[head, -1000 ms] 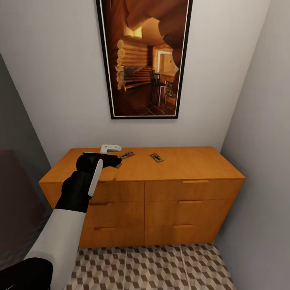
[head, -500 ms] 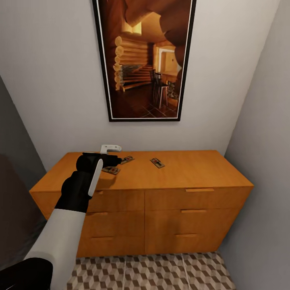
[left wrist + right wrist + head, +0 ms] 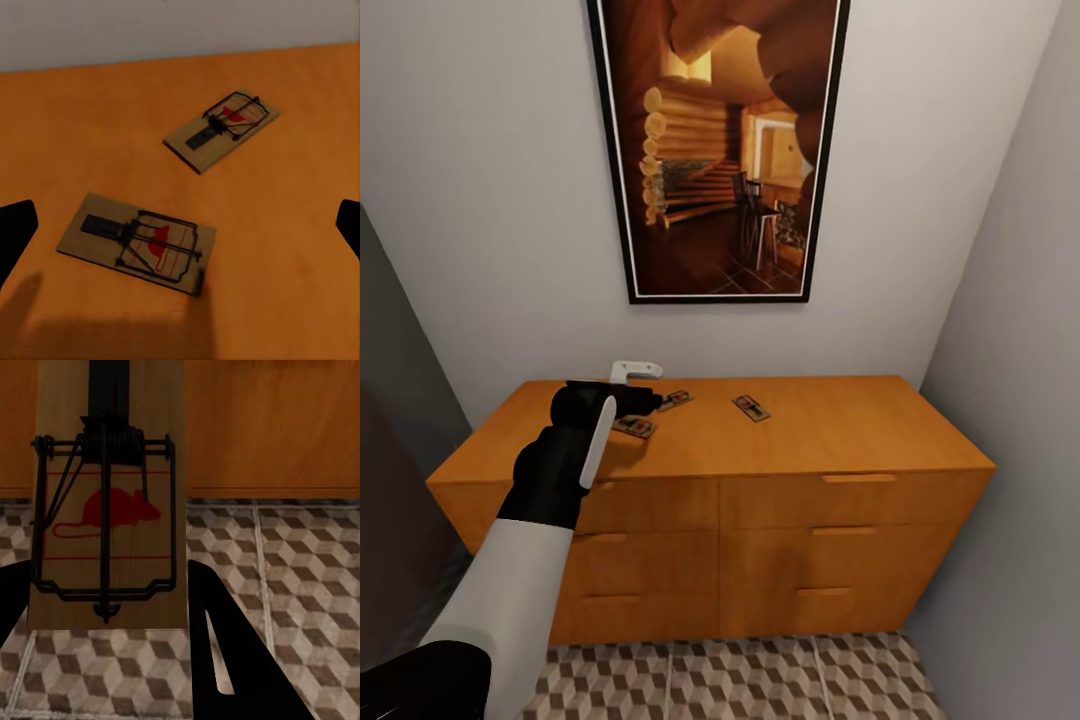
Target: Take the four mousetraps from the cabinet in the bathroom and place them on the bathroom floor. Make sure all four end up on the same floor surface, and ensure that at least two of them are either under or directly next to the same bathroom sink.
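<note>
Three mousetraps lie on top of the orange-brown cabinet (image 3: 780, 500): one (image 3: 635, 427) by my left hand, one (image 3: 675, 400) just behind it, and one (image 3: 751, 407) further right. My left gripper (image 3: 645, 402) hovers low over the cabinet top, open. In the left wrist view the fingertips (image 3: 15, 232) stand wide apart, with the nearer mousetrap (image 3: 139, 241) lying between them and another mousetrap (image 3: 221, 129) beyond. My right gripper (image 3: 109, 615) is shut on a fourth mousetrap (image 3: 109, 495), held above the cube-patterned bathroom floor (image 3: 300, 585).
The small white piece seen against the back of the cabinet top is part of my left gripper. A framed picture (image 3: 715, 150) hangs above. Grey walls close in on both sides. A strip of tiled floor (image 3: 710, 680) lies in front of the cabinet drawers.
The head view has shifted, so the cabinet looks wider and lower. The mousetrap nearest my left hand, hidden under it a second ago, now shows beside the fingers.
</note>
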Robot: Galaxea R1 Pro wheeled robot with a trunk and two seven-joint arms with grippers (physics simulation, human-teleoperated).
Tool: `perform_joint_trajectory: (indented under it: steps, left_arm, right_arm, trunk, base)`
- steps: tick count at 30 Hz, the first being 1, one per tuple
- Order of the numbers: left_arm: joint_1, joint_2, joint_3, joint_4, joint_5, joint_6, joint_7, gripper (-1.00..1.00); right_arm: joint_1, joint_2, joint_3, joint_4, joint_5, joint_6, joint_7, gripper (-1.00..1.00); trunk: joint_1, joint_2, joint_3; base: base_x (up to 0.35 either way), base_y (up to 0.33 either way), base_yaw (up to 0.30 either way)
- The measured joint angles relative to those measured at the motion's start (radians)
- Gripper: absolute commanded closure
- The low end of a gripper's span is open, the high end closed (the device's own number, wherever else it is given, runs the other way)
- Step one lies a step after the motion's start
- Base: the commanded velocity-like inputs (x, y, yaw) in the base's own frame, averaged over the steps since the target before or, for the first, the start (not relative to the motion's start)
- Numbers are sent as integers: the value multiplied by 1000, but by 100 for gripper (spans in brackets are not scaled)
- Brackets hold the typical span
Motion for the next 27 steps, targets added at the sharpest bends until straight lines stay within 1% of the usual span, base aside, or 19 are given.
perform_joint_trajectory:
  steps: [10, 19, 27]
  left_arm:
    - [0, 0, 0, 12, 0, 0, 0, -100]
    - [2, 0, 0, 20, 0, 0, 0, -100]
    - [3, 0, 0, 25, 0, 0, 0, -100]
  right_arm:
    - [0, 0, 0, 0, 0, 0, 0, 100]
    - [1, -7, 0, 3, -1, 0, 0, 100]
    - [41, -10, -1, 3, -5, 0, -2, 100]
  trunk:
    - [0, 0, 0]
    - [0, 0, 0]
    - [0, 0, 0]
  base:
    - [137, 0, 0]
    - [91, 0, 0]
    - [63, 0, 0]
